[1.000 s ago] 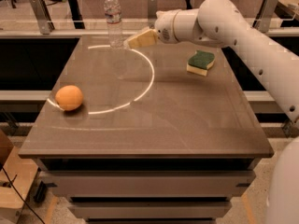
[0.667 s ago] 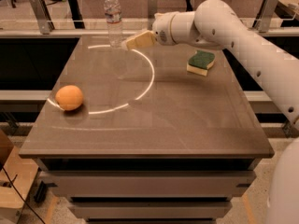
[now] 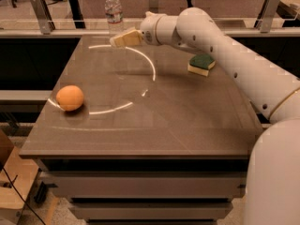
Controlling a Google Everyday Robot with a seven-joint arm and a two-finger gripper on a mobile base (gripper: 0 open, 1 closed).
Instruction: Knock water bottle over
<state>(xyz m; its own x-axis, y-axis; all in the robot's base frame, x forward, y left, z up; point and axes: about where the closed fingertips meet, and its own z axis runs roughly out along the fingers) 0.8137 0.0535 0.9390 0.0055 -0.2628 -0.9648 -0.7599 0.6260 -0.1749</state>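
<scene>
The water bottle (image 3: 113, 12) is clear ribbed plastic with a white cap. It stands upright at the far edge of the brown table (image 3: 178, 121), left of centre. My gripper (image 3: 116, 41) reaches in from the right on a white arm. Its pale fingers point left and their tip lies right at the bottle's lower part, overlapping it in this view. Nothing is held in the gripper.
An orange (image 3: 70, 98) lies on the left side of the table. A green and yellow sponge (image 3: 201, 64) sits at the right back. A bright curved reflection crosses the table top. A rail with metal posts (image 3: 39, 7) runs behind the table.
My gripper has moved a little to the left, closing the small gap to the bottle. The bottle still stands upright.
</scene>
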